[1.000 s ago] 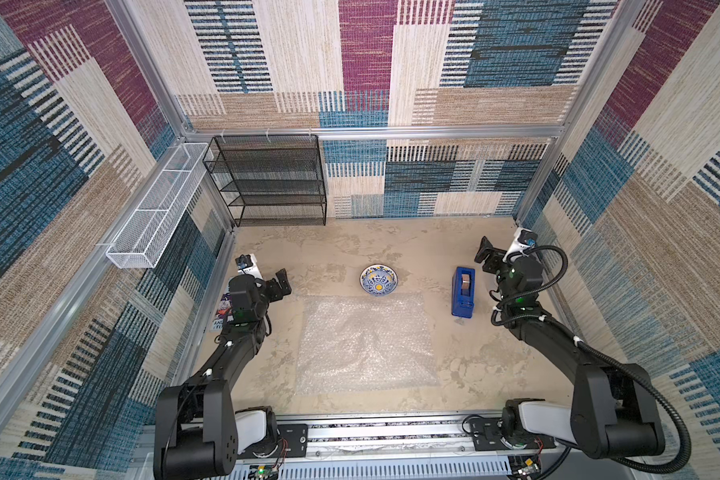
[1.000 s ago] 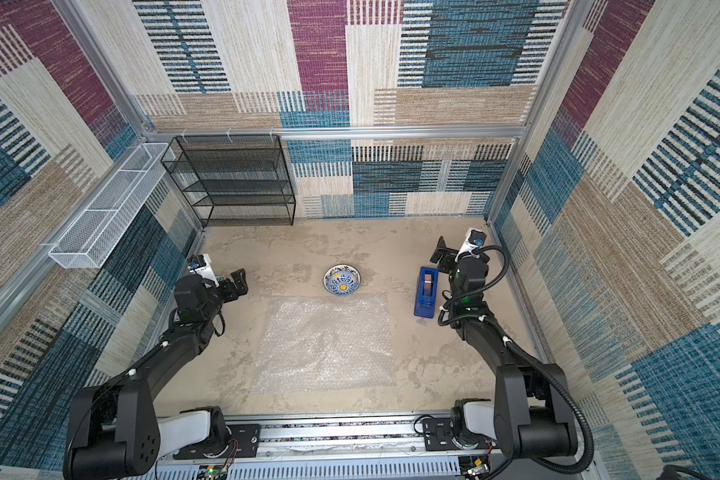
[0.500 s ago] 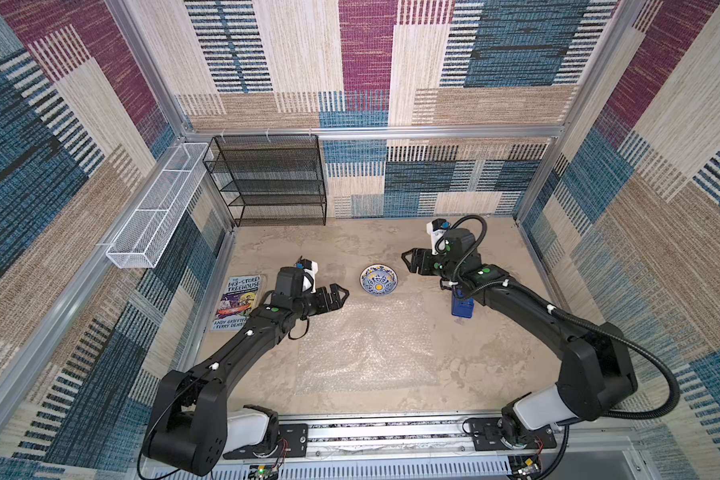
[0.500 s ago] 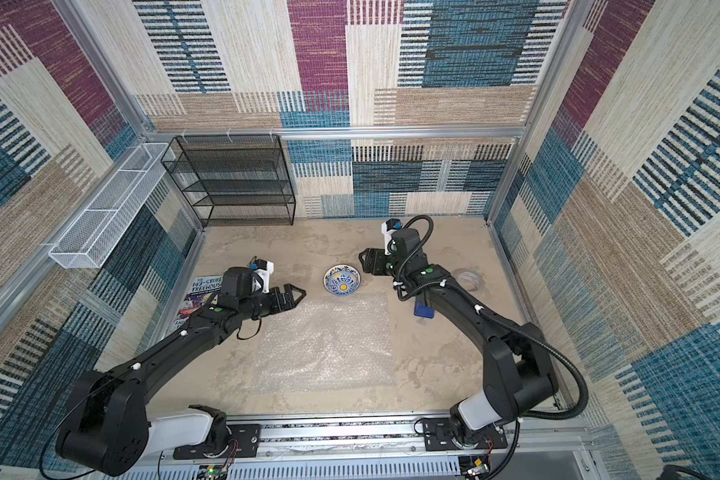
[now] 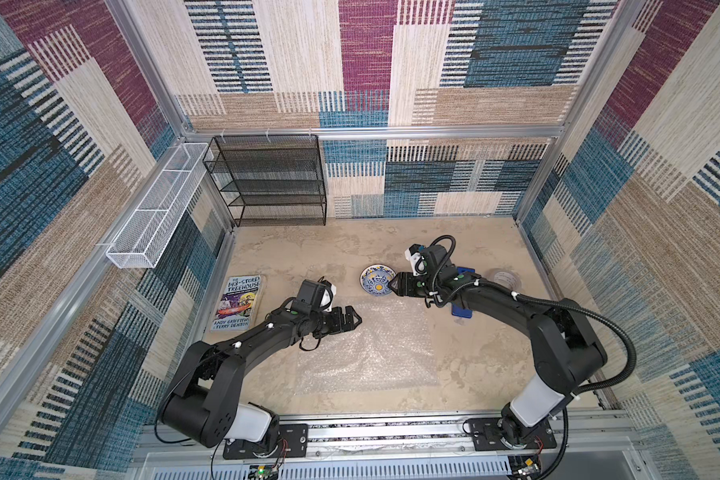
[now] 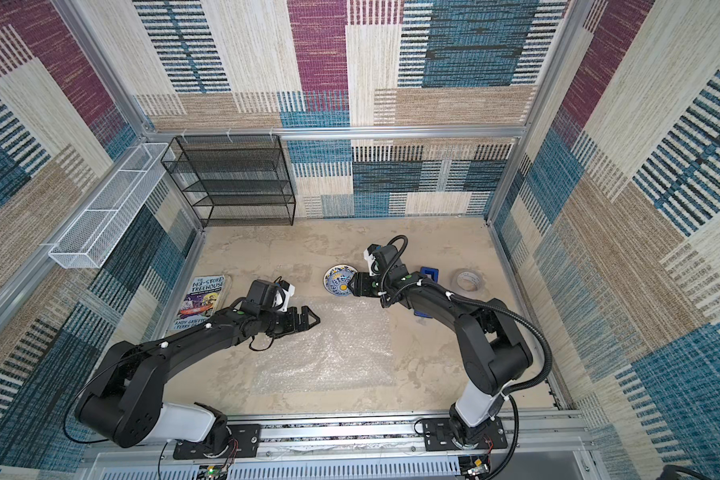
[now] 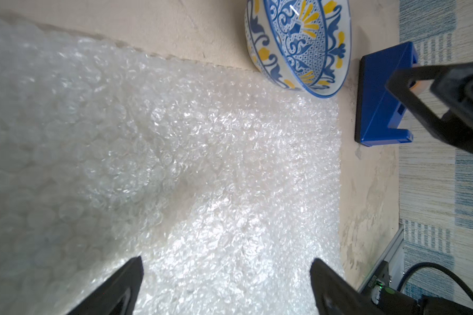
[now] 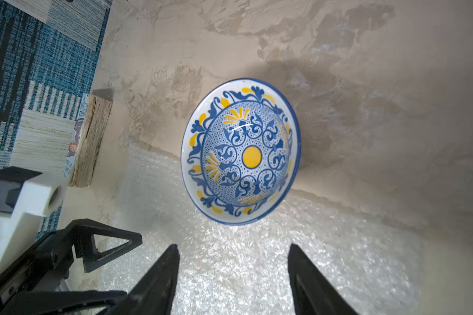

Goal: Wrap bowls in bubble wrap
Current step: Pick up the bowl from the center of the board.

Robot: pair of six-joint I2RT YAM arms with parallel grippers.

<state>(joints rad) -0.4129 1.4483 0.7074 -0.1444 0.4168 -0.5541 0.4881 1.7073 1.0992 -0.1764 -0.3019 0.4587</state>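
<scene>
You have one sheet of bubble wrap (image 5: 366,345). It lies flat on the bench (image 5: 308,245), between the two arms. It is big, soft, light and crinkly, so it will likely flop and slide. Pinch it at a corner or an edge.

You have one bowl (image 5: 376,281). It sits upright at the far edge of the sheet. It is small, hard and shiny, so it may slip, and it can break. Hold it gently by the rim.

You have two pincers. The left pincer (image 5: 356,320) is wide open over the sheet's far part, holding nothing. The right pincer (image 5: 393,284) is partly open just beside the bowl, holding nothing.
</scene>
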